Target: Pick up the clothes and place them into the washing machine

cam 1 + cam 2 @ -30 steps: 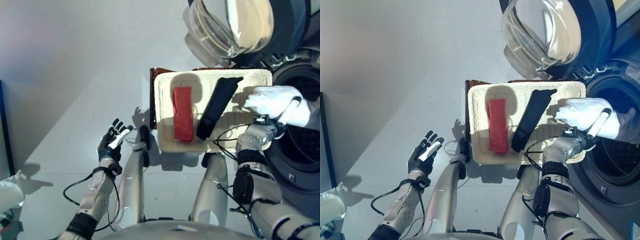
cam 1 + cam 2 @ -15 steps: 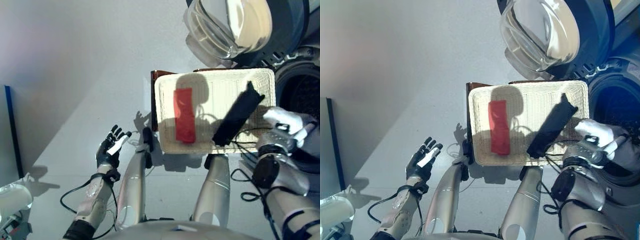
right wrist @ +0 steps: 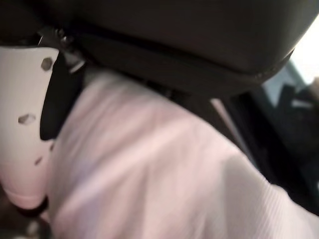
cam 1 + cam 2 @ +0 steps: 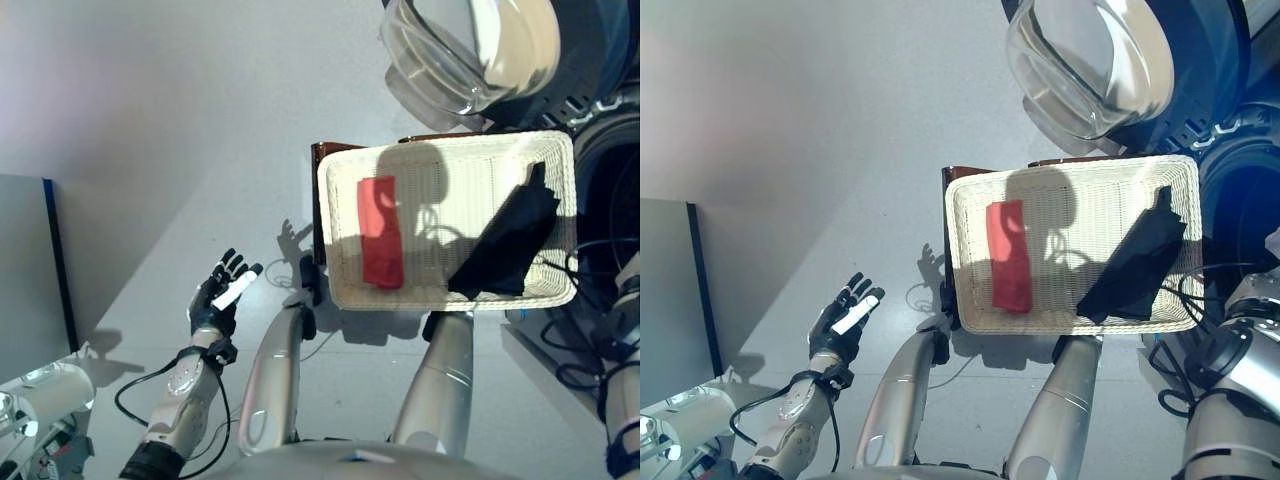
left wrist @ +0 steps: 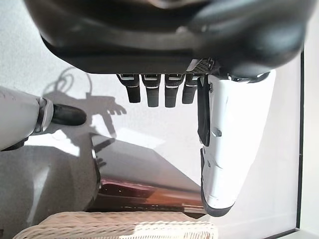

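mostly, the right hand [image 3: 30, 124] was cut off at the head views' right edge; its wrist view showed its thumb pressing a pale cloth [image 3: 149, 169] against the hand. the left hand [image 4: 222, 291] hung spread over bare floor. in the wicker basket [image 4: 340, 290], a red cloth [image 4: 379, 232] lay near the left edge, a black cloth [image 4: 505, 250] at the right edge, beside the washing machine [image 4: 1230, 180] with its door [image 4: 1090, 60] swung open.
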Controlling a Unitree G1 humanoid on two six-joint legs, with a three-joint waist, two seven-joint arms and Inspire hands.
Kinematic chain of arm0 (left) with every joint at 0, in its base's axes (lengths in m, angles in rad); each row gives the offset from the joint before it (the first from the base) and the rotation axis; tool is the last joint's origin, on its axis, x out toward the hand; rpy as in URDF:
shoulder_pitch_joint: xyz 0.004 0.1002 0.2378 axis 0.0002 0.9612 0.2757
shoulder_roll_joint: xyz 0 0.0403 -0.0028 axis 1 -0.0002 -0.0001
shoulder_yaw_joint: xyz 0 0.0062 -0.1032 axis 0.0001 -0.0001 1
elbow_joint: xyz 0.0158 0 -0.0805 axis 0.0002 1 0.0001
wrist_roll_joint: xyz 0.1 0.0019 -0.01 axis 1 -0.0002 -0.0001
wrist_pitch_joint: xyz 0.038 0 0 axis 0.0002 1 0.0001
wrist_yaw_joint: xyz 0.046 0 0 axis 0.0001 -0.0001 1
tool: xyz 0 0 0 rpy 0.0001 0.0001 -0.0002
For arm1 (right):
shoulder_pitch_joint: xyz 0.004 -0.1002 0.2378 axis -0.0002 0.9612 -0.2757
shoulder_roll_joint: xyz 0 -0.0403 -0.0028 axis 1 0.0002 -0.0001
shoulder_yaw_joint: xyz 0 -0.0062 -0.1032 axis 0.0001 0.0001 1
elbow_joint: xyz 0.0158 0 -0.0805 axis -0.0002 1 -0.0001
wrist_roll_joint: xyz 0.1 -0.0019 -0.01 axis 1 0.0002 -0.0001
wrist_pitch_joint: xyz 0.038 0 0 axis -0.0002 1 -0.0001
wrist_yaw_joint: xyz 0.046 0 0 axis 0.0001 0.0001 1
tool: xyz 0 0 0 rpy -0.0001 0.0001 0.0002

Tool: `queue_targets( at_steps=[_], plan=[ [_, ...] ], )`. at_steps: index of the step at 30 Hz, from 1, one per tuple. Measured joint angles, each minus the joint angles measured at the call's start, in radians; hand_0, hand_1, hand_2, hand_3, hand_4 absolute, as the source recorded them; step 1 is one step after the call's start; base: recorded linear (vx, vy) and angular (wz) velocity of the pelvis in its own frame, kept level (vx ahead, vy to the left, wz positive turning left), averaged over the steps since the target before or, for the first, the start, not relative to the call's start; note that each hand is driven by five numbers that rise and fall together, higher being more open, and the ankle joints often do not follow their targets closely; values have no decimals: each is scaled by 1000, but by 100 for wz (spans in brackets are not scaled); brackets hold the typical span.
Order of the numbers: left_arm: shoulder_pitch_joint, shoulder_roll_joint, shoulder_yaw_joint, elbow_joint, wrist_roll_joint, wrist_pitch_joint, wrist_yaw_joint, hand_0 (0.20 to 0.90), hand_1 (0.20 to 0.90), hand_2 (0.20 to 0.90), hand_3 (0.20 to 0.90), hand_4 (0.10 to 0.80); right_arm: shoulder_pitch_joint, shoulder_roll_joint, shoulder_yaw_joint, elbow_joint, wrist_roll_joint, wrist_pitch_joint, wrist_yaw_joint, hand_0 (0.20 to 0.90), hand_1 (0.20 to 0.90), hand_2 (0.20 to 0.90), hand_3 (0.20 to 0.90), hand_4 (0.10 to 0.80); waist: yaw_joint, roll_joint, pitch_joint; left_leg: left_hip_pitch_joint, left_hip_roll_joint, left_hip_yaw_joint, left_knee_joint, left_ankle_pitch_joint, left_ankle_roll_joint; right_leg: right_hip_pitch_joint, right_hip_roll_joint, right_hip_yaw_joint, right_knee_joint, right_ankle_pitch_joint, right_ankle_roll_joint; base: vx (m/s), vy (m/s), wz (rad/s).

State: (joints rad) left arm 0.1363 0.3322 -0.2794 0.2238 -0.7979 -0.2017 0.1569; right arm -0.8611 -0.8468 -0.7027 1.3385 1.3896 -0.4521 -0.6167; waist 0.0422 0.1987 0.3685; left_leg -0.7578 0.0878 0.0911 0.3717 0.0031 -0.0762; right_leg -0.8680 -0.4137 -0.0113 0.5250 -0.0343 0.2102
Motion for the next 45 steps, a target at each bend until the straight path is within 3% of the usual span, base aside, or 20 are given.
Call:
queue_targets(
  at_steps=[1, 13, 19, 22, 24, 26, 30, 36, 38, 45],
  plan=[
    [0, 0, 0, 0, 0, 0, 2, 900, 900, 900, 900, 800, 1, 0, -5, 3, 0, 2, -7, 900, 900, 900, 900, 800, -2, 0, 0, -1, 0, 1, 0, 0, 0, -3, 1, 2, 0, 0, 1, 43, -14, -5],
    [-1, 0, 0, -30, -6, -2, 5, 900, 900, 900, 900, 800, -8, 4, 53, -11, 2, 6, 31, 900, 900, 900, 900, 800, 0, -2, 2, -3, 2, 4, 1, -2, -1, -7, 4, 7, 6, 2, 3, 1, 0, -1],
    [-5, 2, 1, -28, -18, -3, 3, 900, 900, 900, 900, 800, 20, 32, 138, -4, -41, 51, 56, 900, 900, 900, 900, 800, -6, -14, 8, 0, 4, -37, 18, -1, -1, 51, 7, -33, -10, 5, 6, 2, -12, 12],
    [-3, 8, 4, -26, -18, -6, 4, 900, 900, 900, 900, 800, 63, 87, 267, -27, -165, 111, 101, 900, 900, 900, 900, 800, -6, -40, 13, -1, 10, -45, 25, -1, -1, 59, 15, -36, -18, 2, 2, -17, -18, 0],
    [-3, 13, 8, -26, -17, -6, 2, 900, 900, 900, 900, 800, 105, 164, 330, -92, -270, 143, 140, 900, 900, 900, 900, 800, -8, -63, 20, -2, 16, -44, 30, -2, -2, 62, 21, -36, -24, 5, 0, -34, -21, -8],
    [-2, 10, 41, -21, -15, -6, 1, 900, 900, 900, 900, 800, 181, 257, 479, -183, -428, 167, 158, 900, 900, 900, 900, 800, -22, -90, 28, 0, 25, -49, 30, -1, -6, 68, 29, -43, -26, 6, -4, -26, -20, -1],
    [-3, 10, 69, -18, -2, -8, -6, 900, 900, 900, 900, 800, 256, 320, 583, -249, -639, 231, 196, 900, 900, 900, 900, 800, -30, -99, 32, 1, 29, -58, 40, -2, -6, 95, 30, -61, -39, 9, -3, -9, -4, 6],
    [7, 11, 177, -16, 12, -25, -19, 900, 900, 900, 900, 800, 472, 299, 787, -619, -1084, 282, 205, 900, 900, 900, 900, 800, -37, -140, 56, 1, 41, -66, 51, -5, -8, 108, 41, -72, -40, 12, -6, -1, -25, -1],
    [9, 12, 199, -18, 44, -29, -27, 900, 900, 900, 900, 800, 545, 270, 836, -763, -1357, 305, 207, 900, 900, 900, 900, 800, -50, -144, 58, 0, 45, -70, 59, -8, -9, 120, 41, -82, -43, 11, -8, -2, -27, 7],
    [23, 17, 207, -20, 79, -39, -29, 900, 900, 900, 900, 800, 554, 149, 872, -773, -1779, 372, 200, 900, 900, 900, 900, 800, -32, -147, 57, -3, 52, -64, 63, -18, -10, 124, 42, -84, -44, 9, -8, -2, -4, 2]
  ],
)
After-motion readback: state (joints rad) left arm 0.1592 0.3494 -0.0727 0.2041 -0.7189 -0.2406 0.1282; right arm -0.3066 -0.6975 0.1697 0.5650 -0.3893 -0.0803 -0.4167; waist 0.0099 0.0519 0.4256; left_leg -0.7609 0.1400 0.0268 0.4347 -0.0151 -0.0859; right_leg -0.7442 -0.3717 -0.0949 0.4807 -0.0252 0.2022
